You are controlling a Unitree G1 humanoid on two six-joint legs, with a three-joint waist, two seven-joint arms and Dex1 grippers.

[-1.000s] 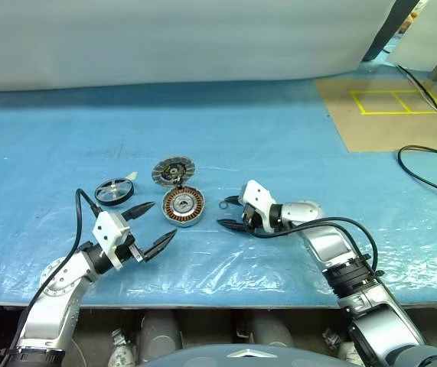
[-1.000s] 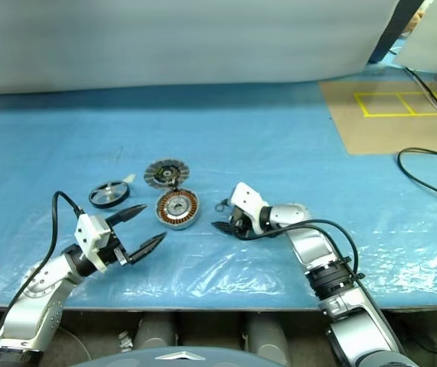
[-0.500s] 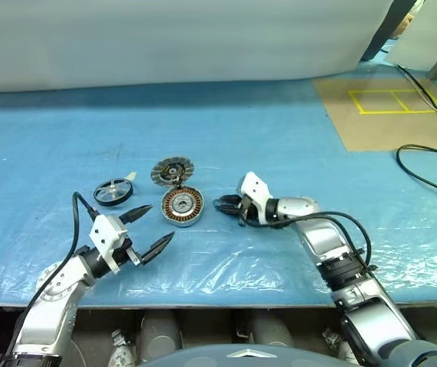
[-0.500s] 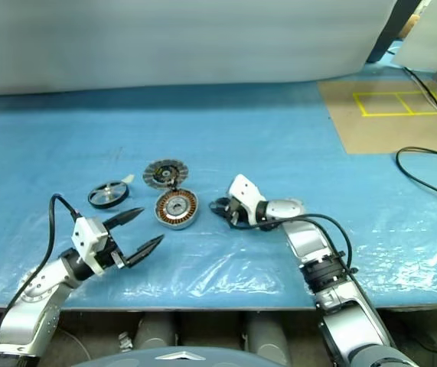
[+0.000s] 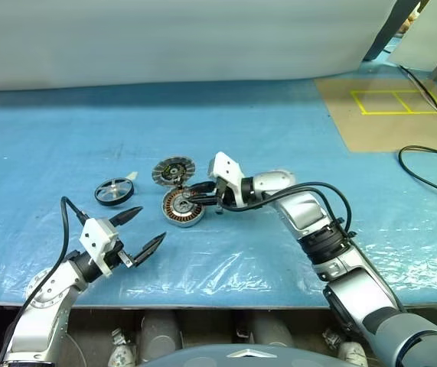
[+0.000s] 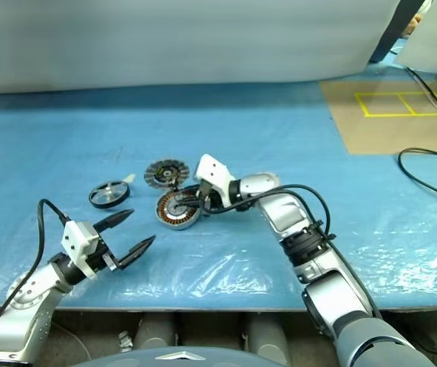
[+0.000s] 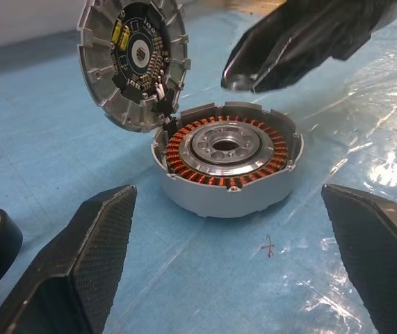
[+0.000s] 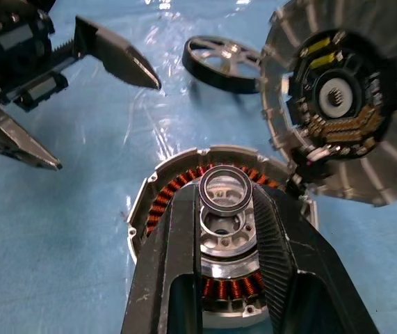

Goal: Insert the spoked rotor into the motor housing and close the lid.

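Observation:
The motor housing (image 5: 181, 208) lies open on the blue table, its copper windings and silver hub (image 7: 226, 146) showing. Its lid (image 5: 173, 170) stands tilted up at the far rim, striped inside facing me. The spoked rotor (image 5: 114, 191), a small dark wheel, lies on the table left of the housing. My right gripper (image 8: 224, 193) hovers just above the housing's hub, shut on a small metal ring (image 8: 224, 209). My left gripper (image 5: 155, 222) is open near the table's front, to the left of the housing, with nothing between its fingers.
Crinkled clear plastic covers the blue table (image 5: 295, 138). A brown board with yellow tape (image 5: 390, 107) lies at the far right, and a black cable (image 5: 428, 172) loops near it. A white sheet (image 5: 164, 38) hangs along the back.
My right gripper has shut on the small metal ring, lifted it off the table and carried it left over the housing. The left gripper has stayed nearly still.

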